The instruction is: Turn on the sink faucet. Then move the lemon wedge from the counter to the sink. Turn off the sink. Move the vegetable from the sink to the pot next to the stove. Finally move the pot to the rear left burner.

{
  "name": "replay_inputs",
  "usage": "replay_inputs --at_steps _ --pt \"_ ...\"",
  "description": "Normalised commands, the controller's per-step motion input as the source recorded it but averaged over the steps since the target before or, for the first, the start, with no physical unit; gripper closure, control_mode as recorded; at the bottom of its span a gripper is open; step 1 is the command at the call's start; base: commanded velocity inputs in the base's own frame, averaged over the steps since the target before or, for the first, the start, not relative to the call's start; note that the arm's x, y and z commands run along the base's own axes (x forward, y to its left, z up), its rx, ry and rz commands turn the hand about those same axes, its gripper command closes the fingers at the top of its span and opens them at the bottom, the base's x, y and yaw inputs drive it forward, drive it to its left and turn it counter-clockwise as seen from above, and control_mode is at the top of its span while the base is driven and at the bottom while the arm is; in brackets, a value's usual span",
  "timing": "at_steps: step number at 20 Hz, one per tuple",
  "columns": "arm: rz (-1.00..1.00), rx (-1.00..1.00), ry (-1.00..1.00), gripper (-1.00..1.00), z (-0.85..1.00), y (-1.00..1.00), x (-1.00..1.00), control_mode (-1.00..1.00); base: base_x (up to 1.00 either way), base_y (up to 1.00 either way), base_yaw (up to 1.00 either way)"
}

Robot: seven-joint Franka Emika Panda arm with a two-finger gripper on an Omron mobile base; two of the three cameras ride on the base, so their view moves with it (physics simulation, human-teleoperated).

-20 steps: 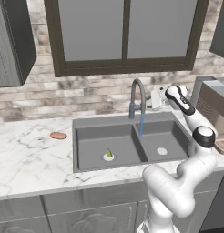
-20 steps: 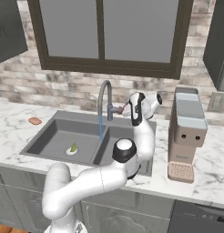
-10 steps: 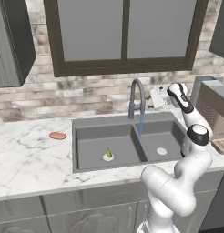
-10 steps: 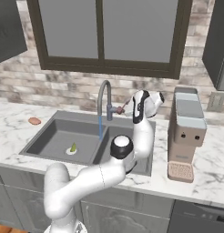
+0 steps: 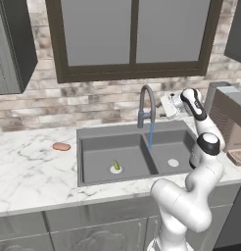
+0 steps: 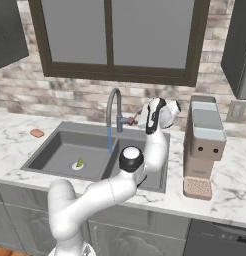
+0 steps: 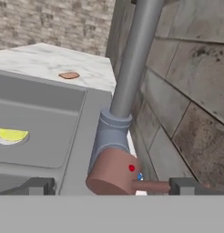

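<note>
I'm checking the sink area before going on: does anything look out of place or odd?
Yes: the sink faucet is running, a blue stream falling into the sink, while the lemon wedge sits on the left bowl's drain. The open gripper straddles the faucet's brownish handle. Nothing looks spilled or damaged.

The gripper (image 7: 111, 185) has stayed at the faucet (image 5: 146, 105) handle since 1 second ago — in both base views the hand sits in nearly the same place. Its jaws look wider than before, the 2 fingertips (image 7: 39, 185) standing well apart on either side of the reddish handle at the faucet's base, the right one up against its lever. The elbow has also risen a touch. The thin blue stream (image 5: 151, 135) seems unchanged — hard to be sure at the earlier size.
</note>
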Motion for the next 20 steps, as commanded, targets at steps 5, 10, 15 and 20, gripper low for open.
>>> replay_inputs --at_steps 5,10,15,20 --pt "0.09 0.0 0.0 -1.0 0.0 0.47 0.0 -1.0 0.0 0.0 0.0" --pt "0.09 0.0 0.0 -1.0 0.01 0.51 0.0 -1.0 0.0 0.0 0.0" --pt "0.08 0.0 0.0 -1.0 0.01 0.55 0.0 -1.0 0.0 0.0 0.0" --pt "0.08 0.0 -0.01 -1.0 0.0 0.42 0.0 -1.0 0.0 0.0 0.0"
